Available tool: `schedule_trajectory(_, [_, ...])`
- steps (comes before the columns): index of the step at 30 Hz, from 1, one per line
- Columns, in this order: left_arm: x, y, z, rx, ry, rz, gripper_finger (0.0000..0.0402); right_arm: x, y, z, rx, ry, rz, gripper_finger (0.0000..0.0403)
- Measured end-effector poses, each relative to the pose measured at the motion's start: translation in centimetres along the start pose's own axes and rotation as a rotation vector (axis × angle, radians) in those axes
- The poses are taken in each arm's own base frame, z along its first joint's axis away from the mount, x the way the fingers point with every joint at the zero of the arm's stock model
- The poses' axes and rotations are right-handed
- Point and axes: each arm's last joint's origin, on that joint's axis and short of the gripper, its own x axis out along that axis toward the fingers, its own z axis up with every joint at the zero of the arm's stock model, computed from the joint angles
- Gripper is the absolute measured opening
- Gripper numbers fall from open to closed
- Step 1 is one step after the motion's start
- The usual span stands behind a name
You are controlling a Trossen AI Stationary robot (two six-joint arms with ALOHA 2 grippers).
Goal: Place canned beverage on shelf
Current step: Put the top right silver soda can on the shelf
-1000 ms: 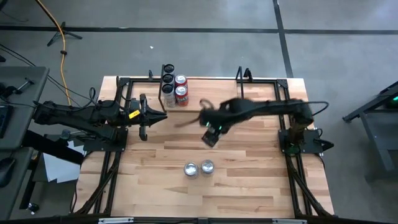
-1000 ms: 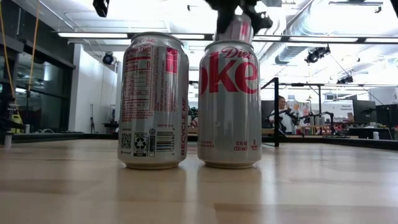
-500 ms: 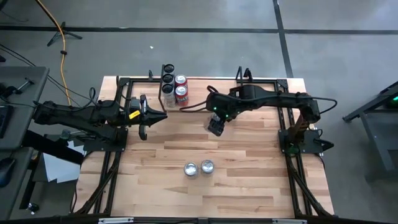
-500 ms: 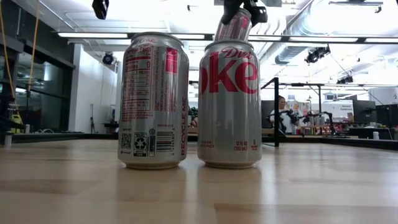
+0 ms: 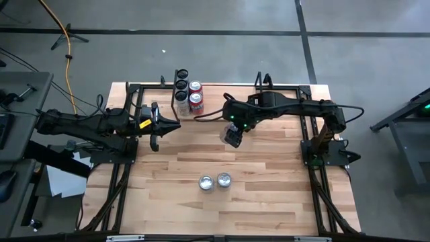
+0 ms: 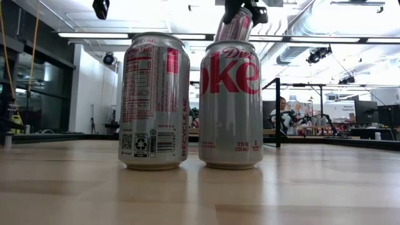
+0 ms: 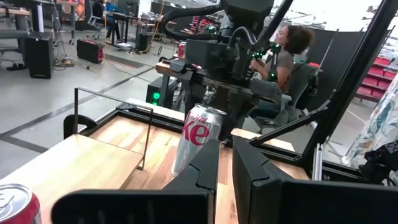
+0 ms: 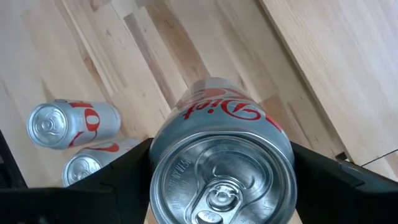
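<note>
The right gripper (image 5: 232,138), jaws grasping a tilted Diet Coke can (image 5: 231,136) at frame centre, is carrying it toward the shelf (image 5: 185,94) at upper left, where upright placement is needed; the left gripper (image 5: 156,126) is waiting clenched.

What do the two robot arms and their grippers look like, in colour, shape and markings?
Both arms are dark, slender and jointed. The left arm carries a small yellow label near its wrist. The right arm shows a small green light near its wrist, and a thin black cable loops beside it. The left gripper has two flat, angular black fingers.
</note>
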Motion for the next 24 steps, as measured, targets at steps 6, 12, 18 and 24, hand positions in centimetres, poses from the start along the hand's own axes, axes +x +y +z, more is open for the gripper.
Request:
schedule_trajectory(6, [0.0, 0.0, 0.0, 0.000, 0.000, 0.000, 0.0003, 0.0, 0.0, 0.0, 0.053, -0.010, -0.012, 0.0287])
schedule_trajectory(12, [0.0, 0.0, 0.0, 0.000, 0.001, 0.000, 0.0003, 0.0, -2.0, 1.9, 0.174, -0.118, -0.036, 0.0287])
schedule_trajectory(18, [0.4, -0.1, -0.3, 0.004, 0.017, 0.003, 0.0003, 0.1, -4.4, 3.6, 0.188, -0.184, -0.045, 0.0287])
schedule_trajectory(24, [1.1, -0.1, -0.7, 0.011, 0.042, 0.009, 0.0003, 2.1, -6.2, 4.6, 0.119, -0.018, -0.255, 0.0287])
